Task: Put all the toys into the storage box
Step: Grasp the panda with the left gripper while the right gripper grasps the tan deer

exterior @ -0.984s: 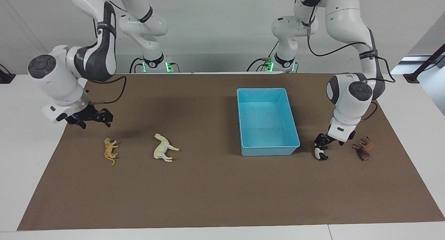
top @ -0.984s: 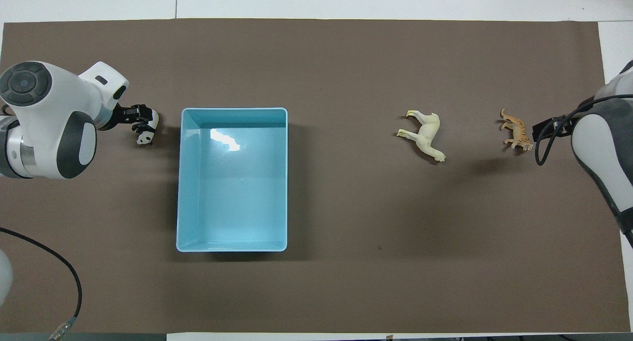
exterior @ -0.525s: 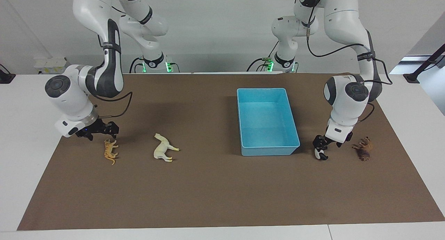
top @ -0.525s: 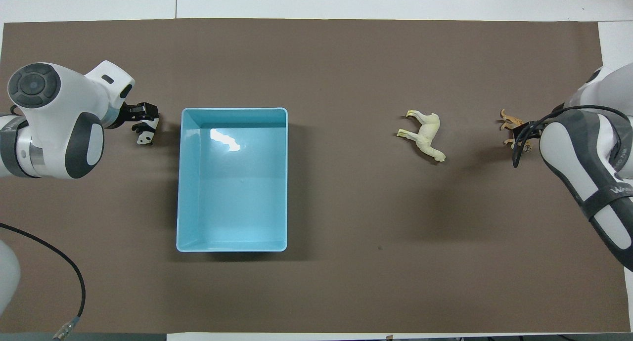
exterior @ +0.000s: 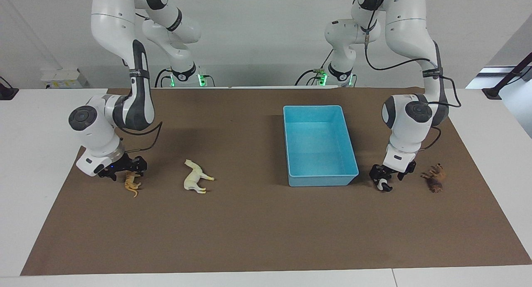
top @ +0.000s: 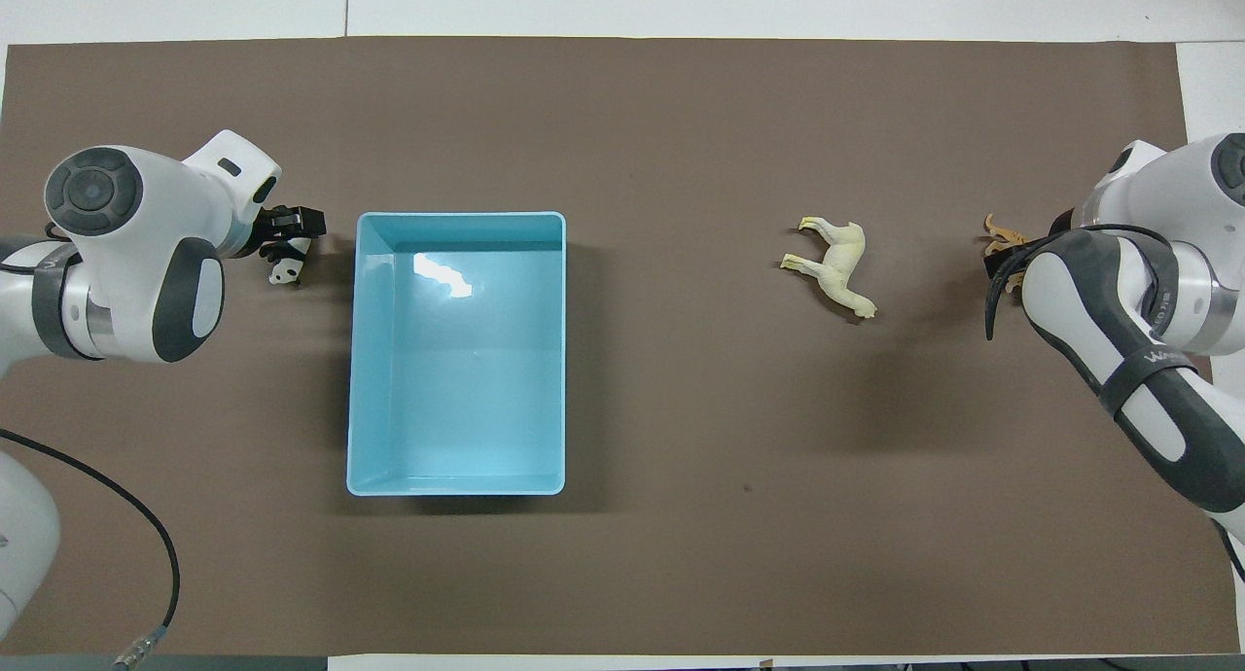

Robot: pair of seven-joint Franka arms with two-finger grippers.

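The storage box [exterior: 320,180] [top: 455,214], a light blue tub, holds nothing. Beside its wall at the left arm's end stands a black-and-white panda [exterior: 383,186] [top: 285,270]. My left gripper [exterior: 381,175] [top: 292,233] is low right over the panda, open, with its fingers down around the top of the toy. A brown lion [exterior: 434,177] lies further toward that end; the left arm hides it from overhead. At the right arm's end, my right gripper [exterior: 126,170] [top: 997,251] hangs open just above an orange tiger [exterior: 132,184] [top: 1000,230]. A cream horse [exterior: 195,177] [top: 835,265] lies between tiger and box.
A brown mat [exterior: 249,228] [top: 681,117] covers the white table, and all toys and the box rest on it. Cables hang from both arms near the wrists.
The right arm has swung in and come down until its gripper is just over the tiger. The left gripper has sunk lower onto the panda. No toy has moved.
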